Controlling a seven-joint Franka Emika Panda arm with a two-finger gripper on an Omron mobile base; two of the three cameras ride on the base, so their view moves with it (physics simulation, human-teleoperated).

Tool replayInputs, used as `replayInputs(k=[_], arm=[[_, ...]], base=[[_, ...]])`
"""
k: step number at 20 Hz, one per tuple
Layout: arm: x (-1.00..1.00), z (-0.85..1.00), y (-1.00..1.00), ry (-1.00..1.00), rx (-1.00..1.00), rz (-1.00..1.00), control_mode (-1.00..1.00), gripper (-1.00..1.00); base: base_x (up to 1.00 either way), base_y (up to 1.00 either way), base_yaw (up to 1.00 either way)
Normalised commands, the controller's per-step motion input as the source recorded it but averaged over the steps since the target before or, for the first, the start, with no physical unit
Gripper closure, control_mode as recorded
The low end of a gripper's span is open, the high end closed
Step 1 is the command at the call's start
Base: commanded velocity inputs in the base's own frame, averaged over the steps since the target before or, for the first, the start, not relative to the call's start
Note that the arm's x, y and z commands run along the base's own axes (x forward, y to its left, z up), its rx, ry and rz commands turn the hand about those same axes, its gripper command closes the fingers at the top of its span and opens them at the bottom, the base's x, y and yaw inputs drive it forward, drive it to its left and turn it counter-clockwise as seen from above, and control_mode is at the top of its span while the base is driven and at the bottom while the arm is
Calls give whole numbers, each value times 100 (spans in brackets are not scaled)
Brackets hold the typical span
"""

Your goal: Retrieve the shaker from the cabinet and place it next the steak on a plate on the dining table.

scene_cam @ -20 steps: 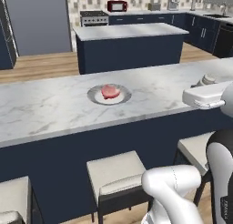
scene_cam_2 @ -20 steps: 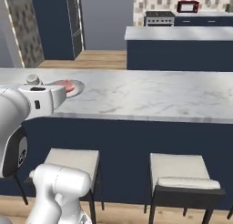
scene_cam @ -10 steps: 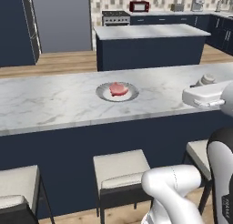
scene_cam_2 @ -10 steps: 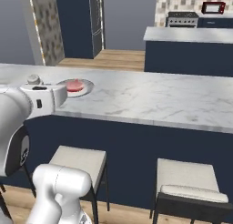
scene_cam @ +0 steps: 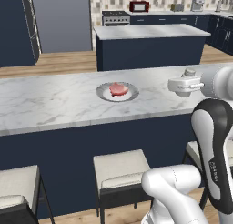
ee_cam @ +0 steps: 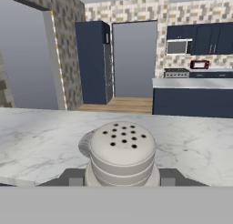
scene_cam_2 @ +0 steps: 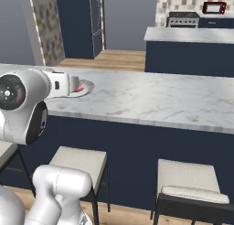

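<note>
In the hand view the shaker (ee_cam: 121, 149), a small grey-beige cylinder with a holed rounded cap, stands upright between my fingertips (ee_cam: 75, 178). My gripper (ee_cam: 121, 179) is shut on it. The gripper (scene_cam: 172, 85) reaches level over the marble dining table (scene_cam: 50, 104), right of the light-grey plate (scene_cam: 103, 95) carrying the pink steak (scene_cam: 118, 89). From the right base the gripper (scene_cam_2: 75, 84) overlaps the plate (scene_cam_2: 88, 87) and part of the steak (scene_cam_2: 80, 87). In the hand view, a sliver of the plate (ee_cam: 83, 144) shows behind the shaker, which hides the steak. The cabinet is out of view.
Pale-cushioned stools (scene_cam: 120, 168) (scene_cam_2: 78, 161) stand under the table's near edge. Beyond the table is a navy island (scene_cam: 150, 48) with a pale top. A stove (scene_cam: 116, 17), a red microwave (scene_cam: 139, 6) and navy wall units (ee_cam: 205, 38) line the back wall.
The whole picture has shifted, so the base has turned to the left. The hand with the shaker has reached closer to the plate. The grip is unchanged.
</note>
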Motion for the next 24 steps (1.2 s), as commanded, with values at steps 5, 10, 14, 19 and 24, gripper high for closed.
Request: replayInputs(k=[5,10,14,19,24], arm=[[53,-38,0,0,-3,2,-100,100],[37,-39,-10,0,0,6,-100,100],[26,-24,-19,0,0,10,-100,100],[34,-10,-5,2,0,6,-100,100],[26,-16,5,8,-1,0,-100,100]], base=[[0,0,0],[0,0,0],[0,0,0],[0,0,0],[0,0,0]])
